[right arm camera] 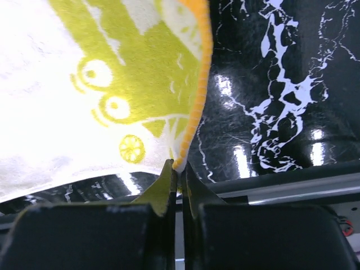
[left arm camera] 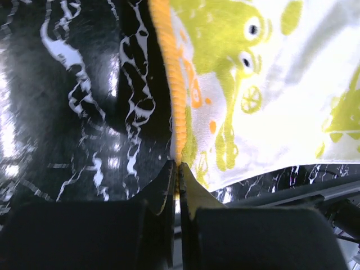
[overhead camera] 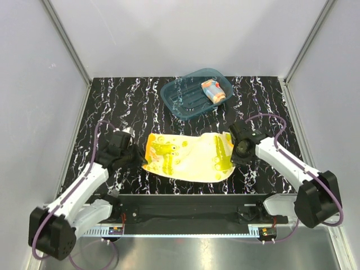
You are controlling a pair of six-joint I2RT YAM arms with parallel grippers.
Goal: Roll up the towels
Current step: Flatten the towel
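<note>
Top external: yellow towel (overhead camera: pixel 188 157) is held up off the table, just near-side of teal tub (overhead camera: pixel 180 98); dotted towel (overhead camera: pixel 214 91) sits inside tub, apparently rolled. Left gripper (left arm camera: pixel 178 169) and right gripper (right arm camera: pixel 177 166) each pinch yellow towel's edge tight. Advice: hold 2 ends level, keep cloth taut, roll evenly.

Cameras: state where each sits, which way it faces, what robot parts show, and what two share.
Top external: above and behind the bases, looking down on the table; left arm, right arm, towel between.
Left wrist: on the left arm, looking along the shut left gripper pinching the towel's orange hem.
Right wrist: on the right arm, looking along the shut right gripper pinching the opposite edge.
Shared: both wrist views show the same towel, from opposite ends.
</note>
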